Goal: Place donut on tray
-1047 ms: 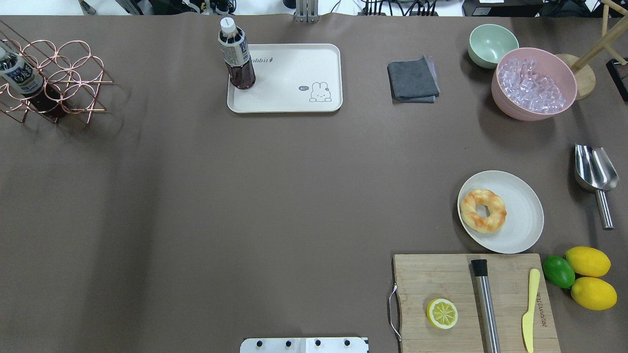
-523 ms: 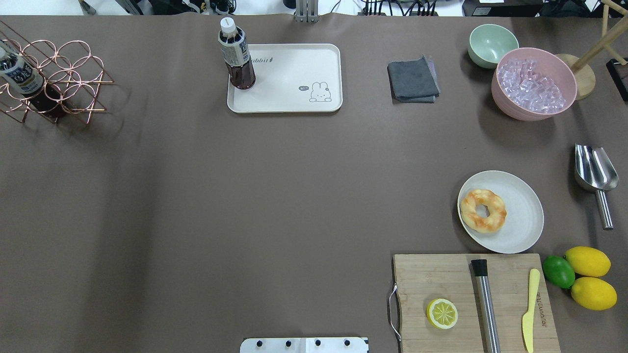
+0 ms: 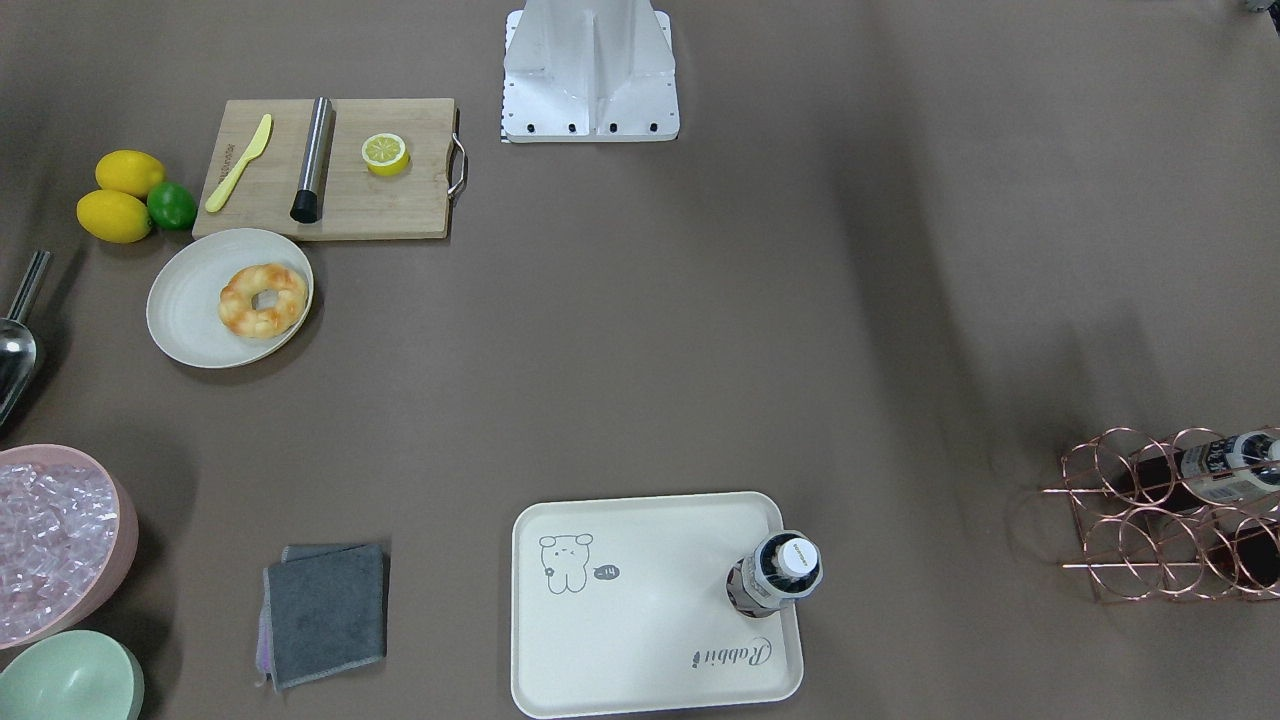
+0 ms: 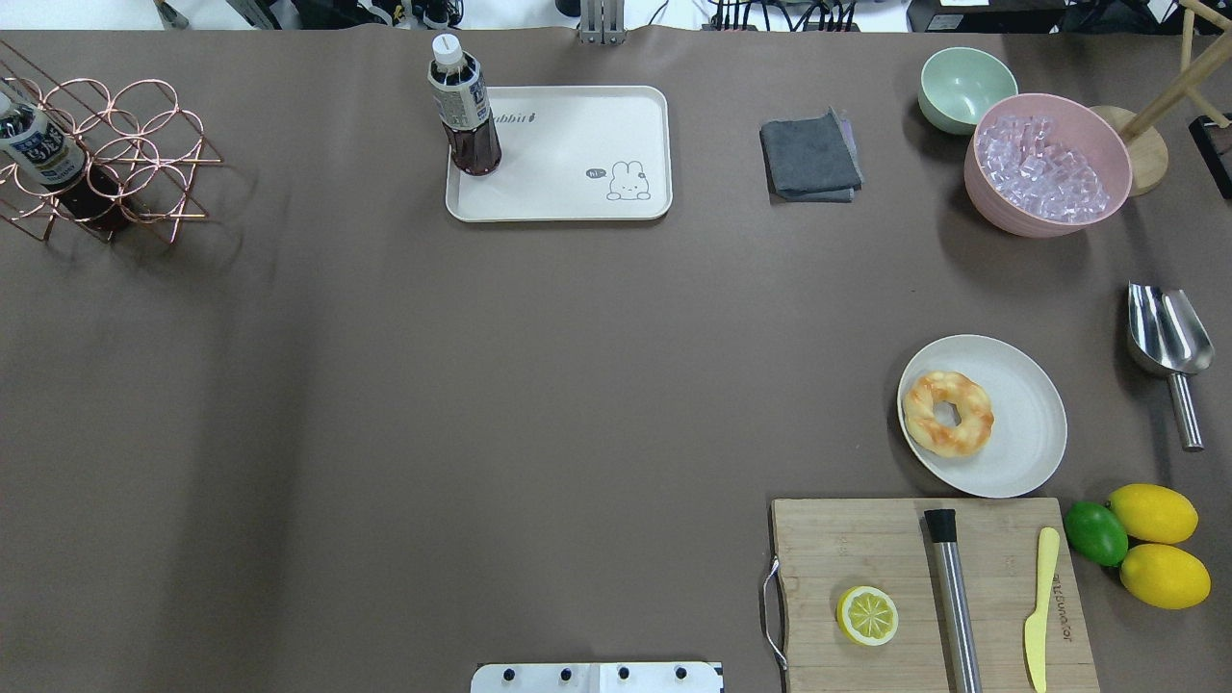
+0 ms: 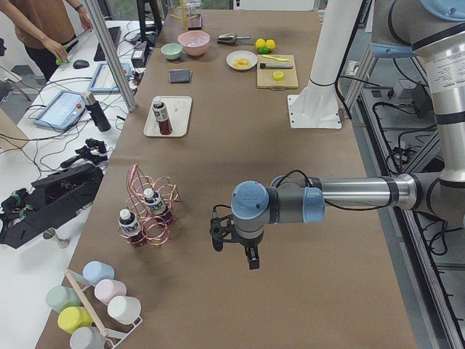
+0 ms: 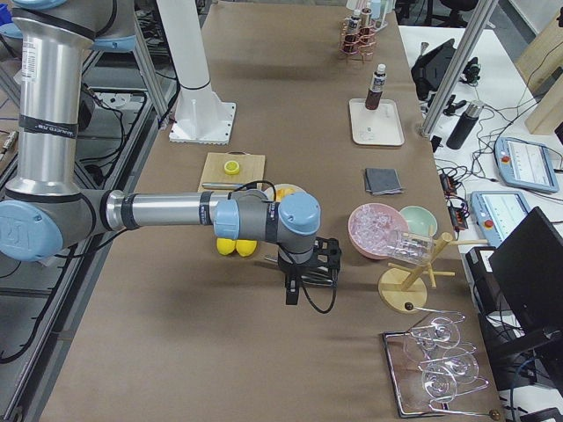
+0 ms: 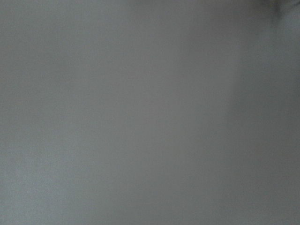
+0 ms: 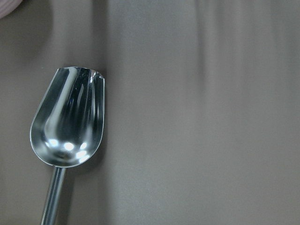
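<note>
My left pincer (image 5: 251,260) hangs fingers-down over the brown table (image 4: 481,385) near its left edge. Only the side view catches it, so I cannot tell whether it is spread or pressed together. At the far left corner stands a copper wire rack (image 4: 115,159) with, as far as I can make out, dark bottles in it. Along the far edge, left of the middle, lies the tray (image 4: 568,144). A bottle (image 4: 464,111) of dark drink stands upright at the middle of the tray's left edge. Right of the tray, apart from it, lies a folded grey cloth (image 4: 808,159). In the far right corner a green bowl (image 4: 965,87) sits just beside a pink bowl (image 4: 1011,217) of ice cubes. The donut (image 4: 948,414) lies on the left half of a round plate (image 4: 1030,423) near the right edge, well apart from the tray. Just beside the plate, at the near edge, a cutting board (image 4: 847,549) carries a half lemon (image 4: 867,616), a metal rod (image 4: 955,597) and a yellow knife (image 4: 1038,606). Right of the board lie a lime (image 4: 1095,532) and two lemons (image 4: 1152,513), touching. A metal scoop (image 4: 1167,337) lies at the right edge, and my right wrist camera looks straight down on it. My right pincer (image 6: 292,297) hangs there. Likewise only a side view shows it, so I cannot tell how its fingers stand.
</note>
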{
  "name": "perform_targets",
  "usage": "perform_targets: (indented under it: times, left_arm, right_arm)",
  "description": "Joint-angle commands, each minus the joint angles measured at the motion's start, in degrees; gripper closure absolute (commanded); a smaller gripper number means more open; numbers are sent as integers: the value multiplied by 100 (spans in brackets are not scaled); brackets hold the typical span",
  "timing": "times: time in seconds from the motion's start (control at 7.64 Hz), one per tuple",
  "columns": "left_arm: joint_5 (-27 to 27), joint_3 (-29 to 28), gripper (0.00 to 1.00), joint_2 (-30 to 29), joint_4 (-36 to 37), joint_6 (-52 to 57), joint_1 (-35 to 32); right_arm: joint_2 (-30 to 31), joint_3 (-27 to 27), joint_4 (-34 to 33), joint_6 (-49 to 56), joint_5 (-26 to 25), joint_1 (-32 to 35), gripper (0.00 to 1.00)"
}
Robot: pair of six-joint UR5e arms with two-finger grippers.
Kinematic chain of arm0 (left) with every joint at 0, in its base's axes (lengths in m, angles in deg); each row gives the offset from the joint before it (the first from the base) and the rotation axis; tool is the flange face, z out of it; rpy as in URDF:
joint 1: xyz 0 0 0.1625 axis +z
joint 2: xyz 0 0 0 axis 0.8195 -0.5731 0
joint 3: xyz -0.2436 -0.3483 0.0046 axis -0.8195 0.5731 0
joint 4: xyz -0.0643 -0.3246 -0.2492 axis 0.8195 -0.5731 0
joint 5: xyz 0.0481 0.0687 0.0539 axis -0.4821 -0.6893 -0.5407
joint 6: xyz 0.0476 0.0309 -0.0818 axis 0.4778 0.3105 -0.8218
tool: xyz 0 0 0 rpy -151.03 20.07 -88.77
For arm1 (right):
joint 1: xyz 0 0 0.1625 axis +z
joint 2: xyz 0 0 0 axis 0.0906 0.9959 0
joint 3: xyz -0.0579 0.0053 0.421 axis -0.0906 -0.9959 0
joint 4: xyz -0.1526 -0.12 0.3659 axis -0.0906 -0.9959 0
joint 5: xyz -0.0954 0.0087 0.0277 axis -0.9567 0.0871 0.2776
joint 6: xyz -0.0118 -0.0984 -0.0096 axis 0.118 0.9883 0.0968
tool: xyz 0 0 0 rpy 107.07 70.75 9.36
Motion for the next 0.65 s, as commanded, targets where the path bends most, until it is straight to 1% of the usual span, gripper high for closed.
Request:
perform_targets:
  times: [0.0, 0.52]
  left_arm:
    - [2, -17, 2, -1, 0, -8, 0]
    - [2, -113, 2, 8, 9, 27, 0]
  right_arm:
    - [2, -4, 0, -5, 0, 0, 0]
    - [47, 14, 9, -31, 105, 0, 0]
